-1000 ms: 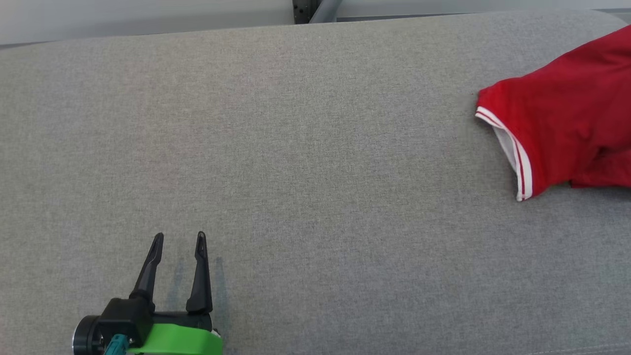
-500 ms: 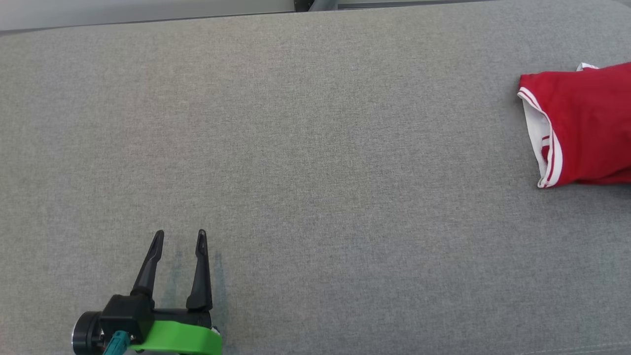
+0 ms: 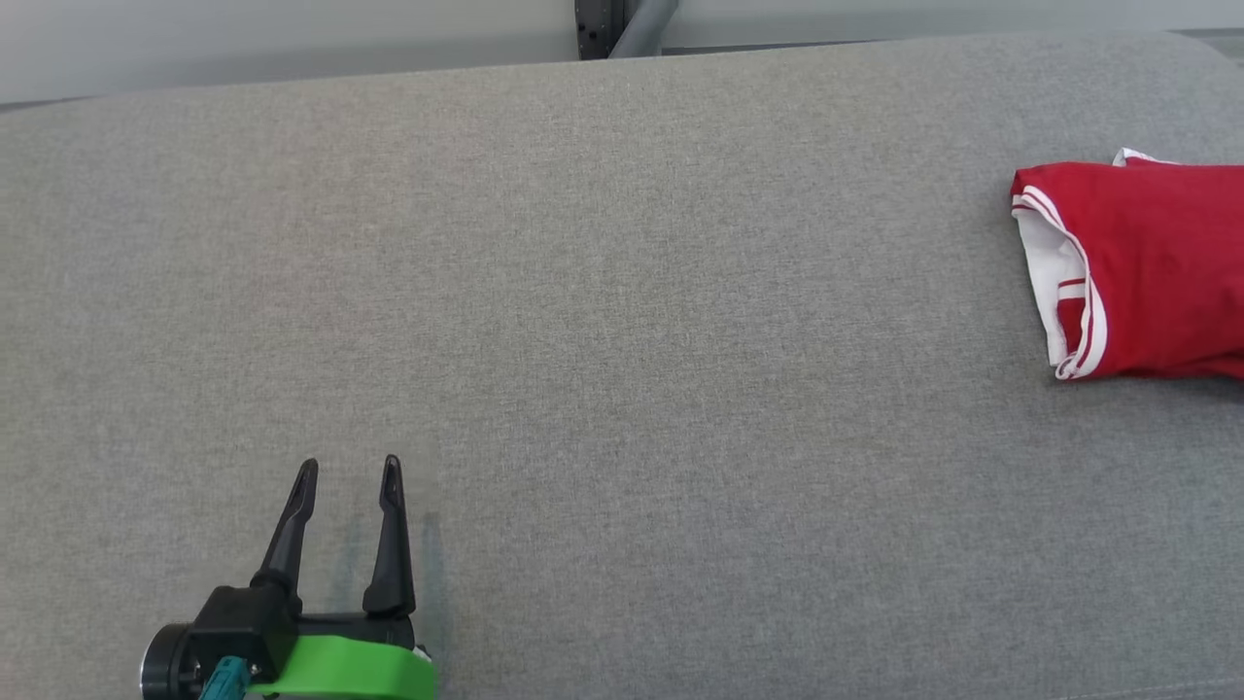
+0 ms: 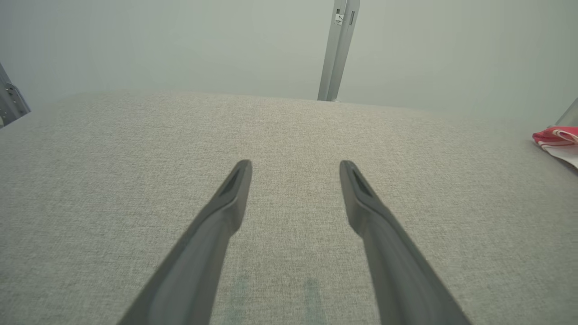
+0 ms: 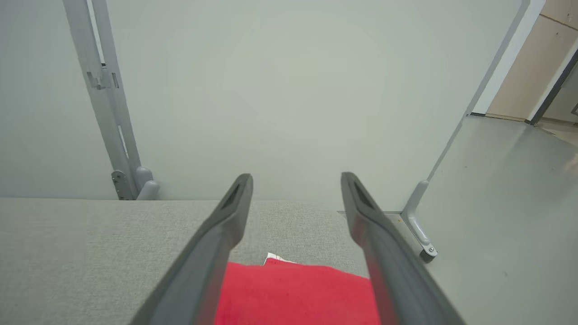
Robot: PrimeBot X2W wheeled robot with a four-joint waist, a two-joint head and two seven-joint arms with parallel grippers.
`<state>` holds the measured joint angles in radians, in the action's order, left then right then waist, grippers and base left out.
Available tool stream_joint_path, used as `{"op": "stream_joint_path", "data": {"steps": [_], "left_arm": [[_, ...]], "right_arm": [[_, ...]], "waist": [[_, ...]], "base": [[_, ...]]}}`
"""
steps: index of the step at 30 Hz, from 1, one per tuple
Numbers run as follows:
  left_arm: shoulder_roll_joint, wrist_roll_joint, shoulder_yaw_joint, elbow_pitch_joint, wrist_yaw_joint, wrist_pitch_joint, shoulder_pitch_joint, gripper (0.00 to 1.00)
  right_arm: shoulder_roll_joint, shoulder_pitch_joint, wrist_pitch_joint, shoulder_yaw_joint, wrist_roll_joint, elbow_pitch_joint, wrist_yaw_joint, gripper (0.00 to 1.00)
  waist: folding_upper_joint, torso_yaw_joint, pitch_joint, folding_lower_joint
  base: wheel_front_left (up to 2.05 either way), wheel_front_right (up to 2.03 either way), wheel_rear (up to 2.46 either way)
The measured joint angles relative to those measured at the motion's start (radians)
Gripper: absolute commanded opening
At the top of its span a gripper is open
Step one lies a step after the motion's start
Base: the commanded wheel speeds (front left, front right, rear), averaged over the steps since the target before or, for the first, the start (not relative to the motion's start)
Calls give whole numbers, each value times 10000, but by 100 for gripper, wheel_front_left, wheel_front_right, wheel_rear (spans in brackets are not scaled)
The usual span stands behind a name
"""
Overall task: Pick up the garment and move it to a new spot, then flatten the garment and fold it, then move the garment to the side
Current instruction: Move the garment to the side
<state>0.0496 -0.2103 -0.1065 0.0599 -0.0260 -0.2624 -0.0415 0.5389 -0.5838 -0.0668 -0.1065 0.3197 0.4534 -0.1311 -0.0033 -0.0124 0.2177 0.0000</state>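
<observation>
1. Since a second ago the garment (image 3: 1157, 272) has gone from a raised, slanting drape to lying flat. Its left end now sits farther toward the right edge of the head view. The left gripper (image 3: 348, 472) has kept its place.
2. Surface (image 3: 622, 292): grey woven cloth that spans nearly the whole head view, its far edge running along a pale wall (image 3: 243, 39).
3. Garment: red, lying on the surface at the far right, cut off by the right edge of the head view. In the right wrist view it lies below the right arm's fingers, close to the far right corner of the surface. In the left wrist view a small part of it (image 4: 557, 137) shows at the right edge.
4. Post (image 3: 637, 15): a grey metal upright behind the far edge of the surface, against the wall.
5. Left gripper: at the lower left of the head view, over bare surface and well apart from the garment. Its two dark fingers are spread and released, with nothing between them, and faint shadows fall on the cloth just beside them.
6. Right gripper (image 5: 295, 177): fingers spread wide and released, with no cloth pinched between them. Whether they touch the garment beneath cannot be told.
7. Cuff (image 3: 1064, 292): white with red stripes, at the garment's left end, its mouth open toward the left gripper's side.
</observation>
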Motion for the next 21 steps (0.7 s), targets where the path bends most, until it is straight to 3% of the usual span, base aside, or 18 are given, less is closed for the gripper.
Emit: {"op": "stream_joint_path", "data": {"steps": [6,10,15,21], "left_arm": [[0,-207,117,-36,105,-2,-112,100],[0,-280,318,96,123,0,-312,100],[0,-299,487,357,65,0,-587,100],[2,-366,587,752,-63,0,-718,100]], "right_arm": [[-662,1861,-986,207,370,-1461,0,100],[-1699,3410,-1620,-23,100,-2033,-2,100],[-3266,4969,-1916,-376,-750,-2247,0,100],[-4358,6078,-1948,-516,-2182,-2790,-2,100]], "waist": [[0,35,-466,0],[0,89,-852,0],[0,123,-1338,0],[0,97,-1836,0]], "base": [[0,0,0],[0,0,0],[0,0,0],[0,0,0]]}}
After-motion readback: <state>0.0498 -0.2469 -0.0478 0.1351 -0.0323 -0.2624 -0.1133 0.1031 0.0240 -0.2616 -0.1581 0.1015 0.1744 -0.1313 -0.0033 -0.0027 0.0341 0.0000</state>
